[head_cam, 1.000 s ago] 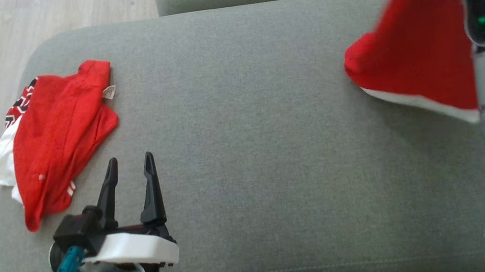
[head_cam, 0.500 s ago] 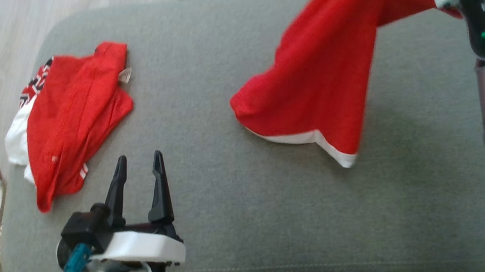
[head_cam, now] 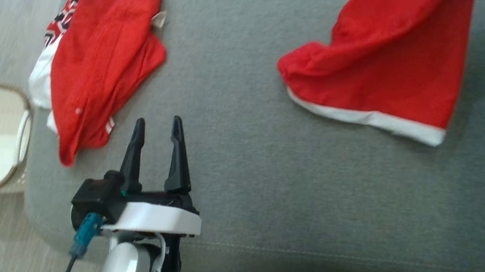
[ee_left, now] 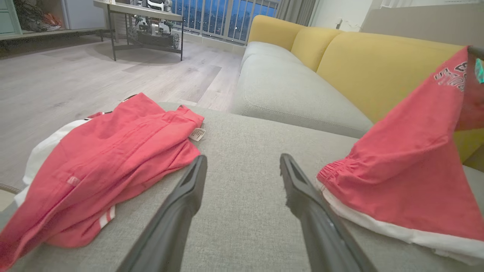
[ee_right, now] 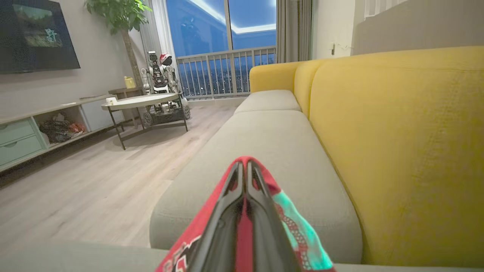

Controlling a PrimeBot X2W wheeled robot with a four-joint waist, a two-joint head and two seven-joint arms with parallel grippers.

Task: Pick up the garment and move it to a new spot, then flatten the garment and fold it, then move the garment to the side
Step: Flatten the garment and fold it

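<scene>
The garment [head_cam: 389, 60] is red with a white hem. It hangs slanting from the upper right, and its lower edge lies on the grey cushion [head_cam: 250, 162]. My right gripper [ee_right: 245, 166] is shut on the garment's upper part, red and teal cloth [ee_right: 302, 234] bunched around its fingers. Low on the left, my left gripper [head_cam: 157, 119] stands open over the cushion, nothing between its fingers. In the left wrist view that gripper [ee_left: 242, 158] points between the held garment [ee_left: 408, 177] on its right and another red garment on its left.
A second red and white garment [head_cam: 102, 65] lies crumpled at the cushion's left end. A woven basket [head_cam: 27, 128] stands on the floor beside it. A yellow sofa back [ee_right: 397, 151] runs behind, and a coffee table [ee_right: 140, 102] stands out on the wooden floor.
The head camera has turned, shifting the whole picture. The held garment has swung in from the right edge and come down, its hem now on the cushion. My left gripper stays open.
</scene>
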